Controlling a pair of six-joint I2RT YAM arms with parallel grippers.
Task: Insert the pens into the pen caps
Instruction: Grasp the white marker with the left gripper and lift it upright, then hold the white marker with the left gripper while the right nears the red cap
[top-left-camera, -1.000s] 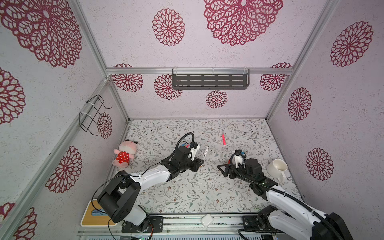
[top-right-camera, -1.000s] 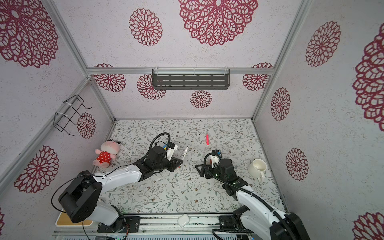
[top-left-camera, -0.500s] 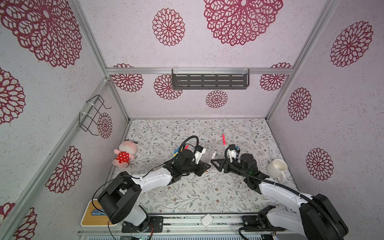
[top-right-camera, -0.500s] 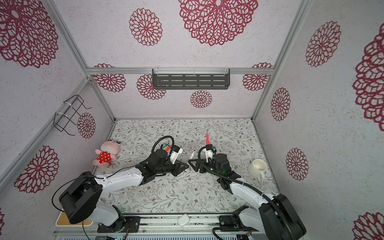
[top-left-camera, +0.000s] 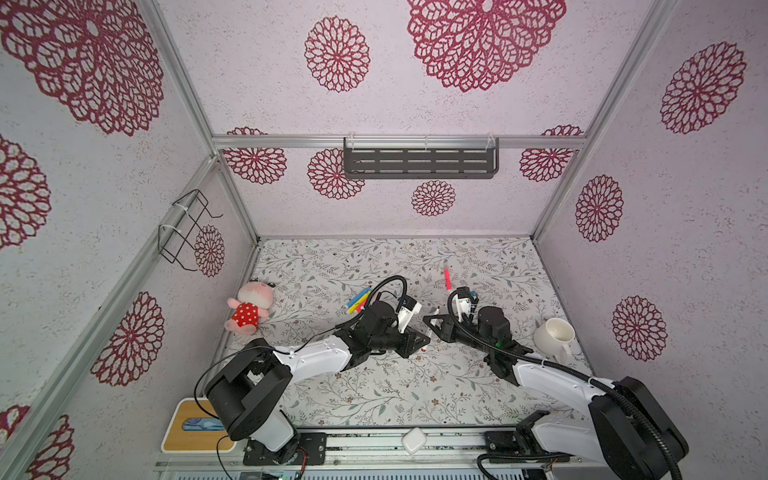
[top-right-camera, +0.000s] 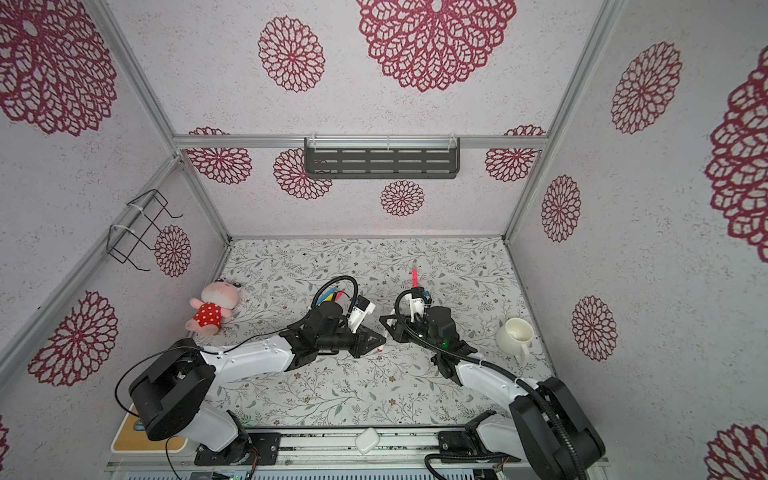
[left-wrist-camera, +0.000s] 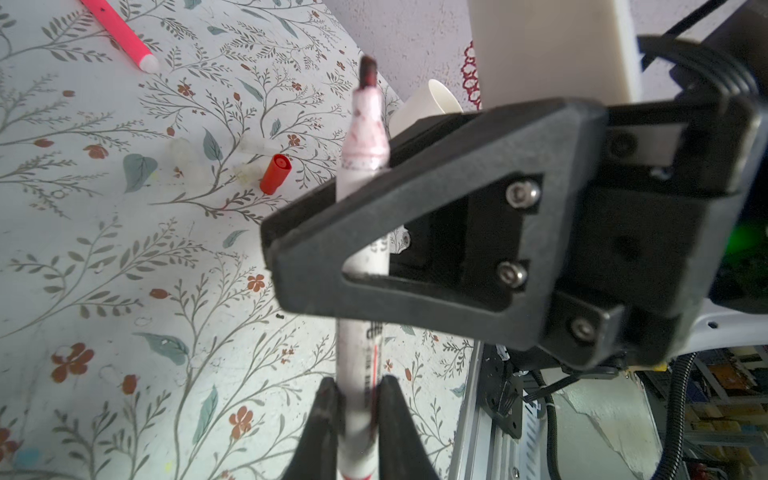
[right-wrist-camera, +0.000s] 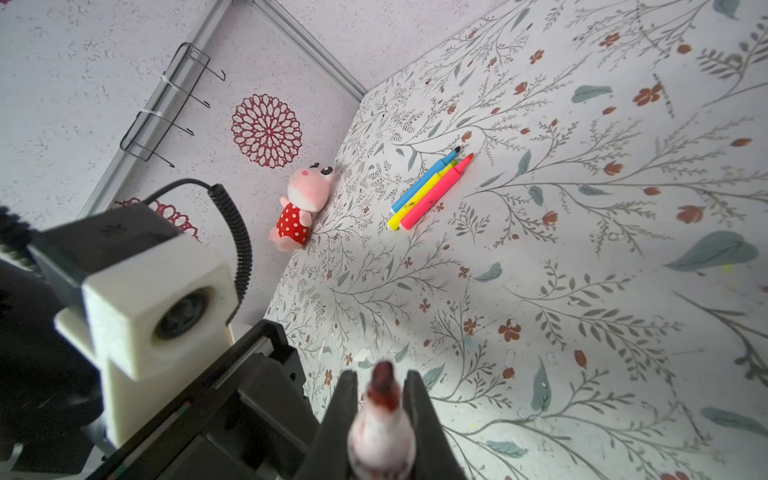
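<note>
Pens, three, blue, yellow and pink plastic barrels (right-wrist-camera: 428, 191), lie bundled at left, uncapped. My left gripper (left-wrist-camera: 358, 386) pinches tail of white-barrelled red-tipped marker (left-wrist-camera: 362, 145). My right gripper (right-wrist-camera: 381, 386) pinches same marker nearer nib, clear of floral mat (left-wrist-camera: 104, 270): handover, I judge. Red stubby cap (left-wrist-camera: 275, 173) lies below among clear caps (left-wrist-camera: 257, 143). Barrel print blurred, unreadable.
</note>
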